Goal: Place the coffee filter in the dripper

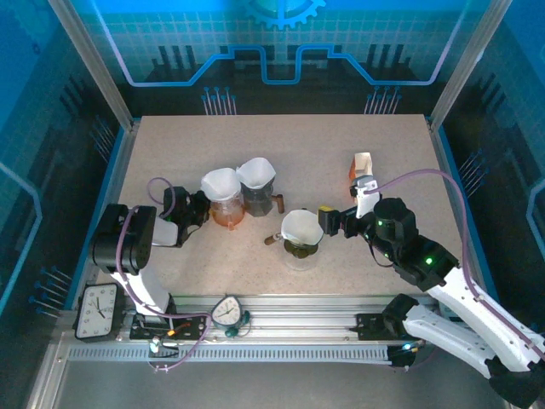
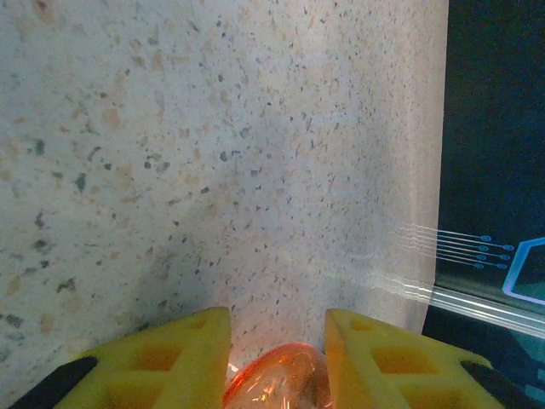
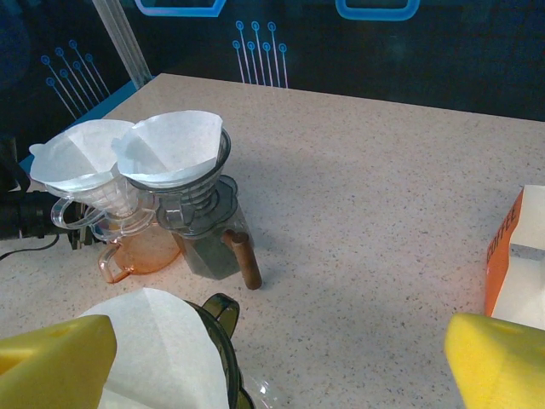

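A white paper coffee filter [image 1: 301, 226] sits in the green glass dripper [image 1: 300, 248] at the table's middle; the same filter [image 3: 149, 349] and the dripper's rim [image 3: 220, 341] show low in the right wrist view. My right gripper [image 1: 329, 220] hangs just right of it, open, its yellow fingers [image 3: 51, 349] wide apart with nothing between them. Two more filters rest in a clear dripper on an orange carafe [image 1: 224, 209] and in a grey dripper [image 1: 256, 196]. My left gripper [image 1: 201, 207] is part shut at the orange carafe's left side.
An orange and white box [image 1: 362, 166] stands right of centre, close behind my right gripper. The grey dripper's brown handle [image 3: 247, 260] sticks out toward the green dripper. A clock [image 1: 96, 311] and a round dial [image 1: 226, 312] lie at the near rail.
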`<act>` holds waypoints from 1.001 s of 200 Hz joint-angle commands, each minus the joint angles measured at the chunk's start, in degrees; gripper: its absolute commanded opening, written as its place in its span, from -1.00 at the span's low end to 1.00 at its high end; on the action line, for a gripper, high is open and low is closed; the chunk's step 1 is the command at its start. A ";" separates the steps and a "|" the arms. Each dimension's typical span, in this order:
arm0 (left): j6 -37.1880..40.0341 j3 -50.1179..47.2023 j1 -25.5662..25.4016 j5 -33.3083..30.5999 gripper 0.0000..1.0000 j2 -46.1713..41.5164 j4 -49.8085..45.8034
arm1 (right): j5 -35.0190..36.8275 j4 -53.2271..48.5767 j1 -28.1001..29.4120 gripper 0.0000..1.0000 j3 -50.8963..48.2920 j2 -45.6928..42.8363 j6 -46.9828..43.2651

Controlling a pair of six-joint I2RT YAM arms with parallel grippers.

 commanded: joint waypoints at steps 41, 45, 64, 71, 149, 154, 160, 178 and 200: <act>0.91 -2.45 -3.31 -0.40 -0.17 -3.43 -10.08 | 0.34 1.21 -0.72 1.00 0.60 0.29 0.78; 0.92 -2.62 -3.18 -0.81 -0.14 -4.08 -11.00 | 0.26 1.23 -0.77 1.00 0.73 0.29 0.75; 1.27 -3.56 -2.87 -3.71 -0.03 -8.02 -15.29 | 0.23 1.24 -0.74 0.99 0.66 0.30 0.80; 1.74 -3.79 -2.87 -5.03 -0.02 -9.81 -17.46 | 0.21 1.24 -0.72 1.00 0.70 0.21 0.80; 3.62 -4.80 0.84 -11.74 0.09 -21.02 -32.28 | 0.58 1.25 -0.74 1.00 0.09 -0.60 0.78; 3.80 -4.88 1.08 -12.58 0.14 -22.41 -33.27 | 0.67 1.24 -0.74 1.00 0.07 -0.73 0.65; 4.36 -4.79 1.17 -13.80 0.20 -24.38 -35.01 | 0.73 1.24 -0.72 1.00 0.11 -0.84 0.55; 7.23 -3.38 1.53 -17.76 0.41 -31.03 -40.61 | 1.21 1.37 -0.74 0.99 -0.06 -1.11 0.22; 12.18 1.10 1.50 -24.95 0.74 -37.75 -49.67 | 1.98 2.29 -0.75 0.99 -0.70 -1.22 0.00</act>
